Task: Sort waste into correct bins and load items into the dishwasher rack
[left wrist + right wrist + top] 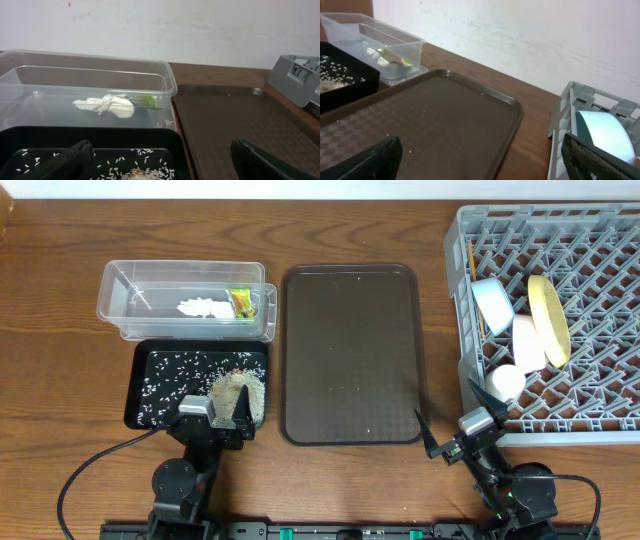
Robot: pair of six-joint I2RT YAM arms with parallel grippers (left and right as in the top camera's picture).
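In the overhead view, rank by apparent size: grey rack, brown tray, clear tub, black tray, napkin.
1. grey rack
2. brown tray
3. clear tub and black tray, too alike to rank
4. napkin

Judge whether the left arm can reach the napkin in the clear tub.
Probably yes: the clear tub is lidless, just beyond the black tray under the left end effector; nothing covers the napkin.

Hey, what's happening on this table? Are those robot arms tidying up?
Two robot arms are clearing up after a meal, and it looks nearly done. The napkin and wrapper lie in the clear tub, the rice scraps in the black tray. The plate, blue bowl, white bowl and cup sit in the grey rack. The left end effector and right end effector are open, holding nothing.
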